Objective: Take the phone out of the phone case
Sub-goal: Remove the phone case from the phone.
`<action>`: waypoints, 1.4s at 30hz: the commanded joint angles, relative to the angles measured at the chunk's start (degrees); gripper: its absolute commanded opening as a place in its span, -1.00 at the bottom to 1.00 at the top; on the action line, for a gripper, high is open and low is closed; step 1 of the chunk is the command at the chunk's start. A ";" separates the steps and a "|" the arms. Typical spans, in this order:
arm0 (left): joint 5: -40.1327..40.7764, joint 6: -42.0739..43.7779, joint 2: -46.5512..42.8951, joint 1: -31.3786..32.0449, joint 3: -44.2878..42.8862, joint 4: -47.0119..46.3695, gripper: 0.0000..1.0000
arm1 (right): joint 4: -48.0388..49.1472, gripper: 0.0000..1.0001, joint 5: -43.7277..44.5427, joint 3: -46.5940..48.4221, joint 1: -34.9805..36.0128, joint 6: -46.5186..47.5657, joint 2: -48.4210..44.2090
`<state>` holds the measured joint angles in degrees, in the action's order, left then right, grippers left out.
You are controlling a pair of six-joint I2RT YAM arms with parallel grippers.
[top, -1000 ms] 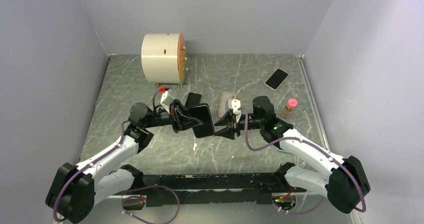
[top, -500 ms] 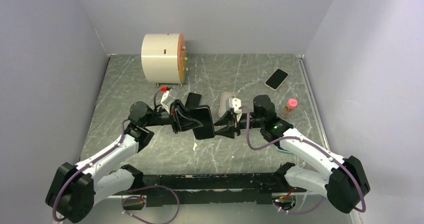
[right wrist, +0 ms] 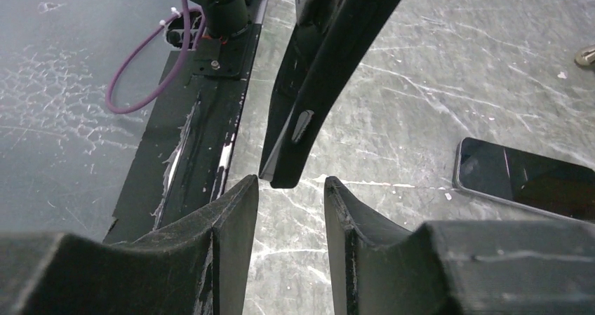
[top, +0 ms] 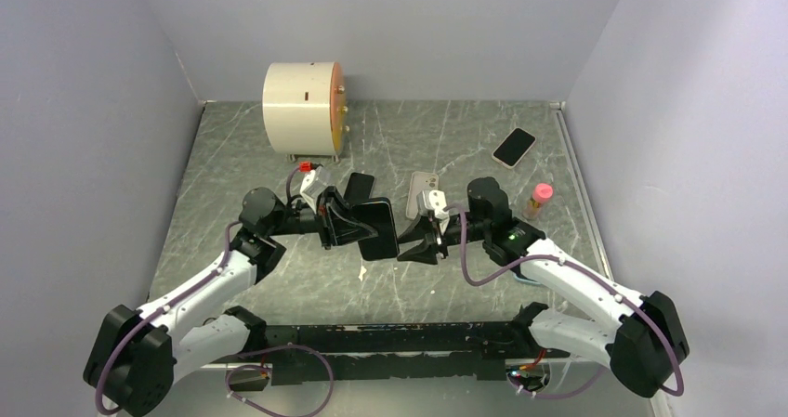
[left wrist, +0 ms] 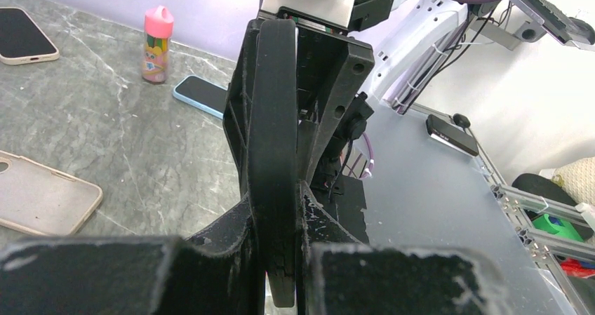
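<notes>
Black phone (left wrist: 273, 153) is hanging above the table (top: 465, 129), clenched by the left gripper (left wrist: 277, 231). The right gripper (right wrist: 289, 185) is gaping at its corner, gripping nothing.

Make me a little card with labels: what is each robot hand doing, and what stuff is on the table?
left gripper: shut on the cased phone, held on edge above the table
right gripper: open, fingers either side of the phone's free end, not touching
lying on table: empty beige case, pink-capped bottle, loose phone, white drum
job: phone not out of its case yet
</notes>
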<state>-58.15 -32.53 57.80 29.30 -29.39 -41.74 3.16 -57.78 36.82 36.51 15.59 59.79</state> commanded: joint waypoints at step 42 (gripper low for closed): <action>-7.38 -5.58 1.65 3.55 -5.77 -6.14 -0.95 | -6.67 -0.51 -6.04 5.86 0.44 19.85 0.03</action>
<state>-62.76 -36.14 60.60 31.11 -31.24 -44.93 -7.14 -65.34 40.25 37.06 32.80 59.46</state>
